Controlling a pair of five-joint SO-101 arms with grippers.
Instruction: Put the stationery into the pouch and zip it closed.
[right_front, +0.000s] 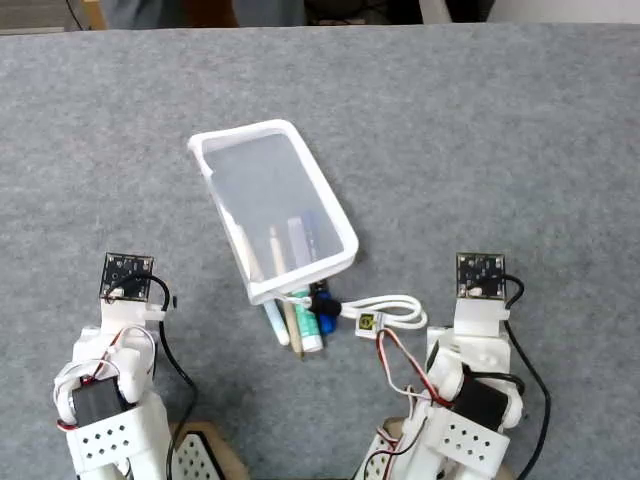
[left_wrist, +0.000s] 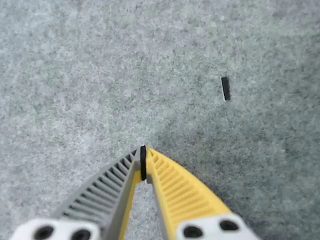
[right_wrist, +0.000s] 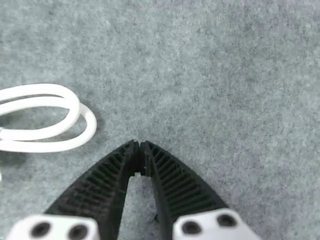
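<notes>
A translucent pouch (right_front: 265, 190) with a white rim lies tilted in the middle of the grey mat. Several pens and a pencil (right_front: 295, 322) lie partly inside it, their ends sticking out of its open near end. A white strap loop (right_front: 395, 310) with a small tag (right_front: 367, 322) trails from that end toward the right arm (right_front: 478, 330). My left gripper (left_wrist: 143, 162) is shut on nothing over bare mat, left of the pouch. My right gripper (right_wrist: 139, 157) is shut too, with the strap (right_wrist: 47, 120) lying just beside its tips.
Grey felt mat (right_front: 480, 150) covers the whole table. A small black mark (left_wrist: 226, 88) lies on the mat beyond the left gripper. The left arm (right_front: 115, 350) stands at the near left edge.
</notes>
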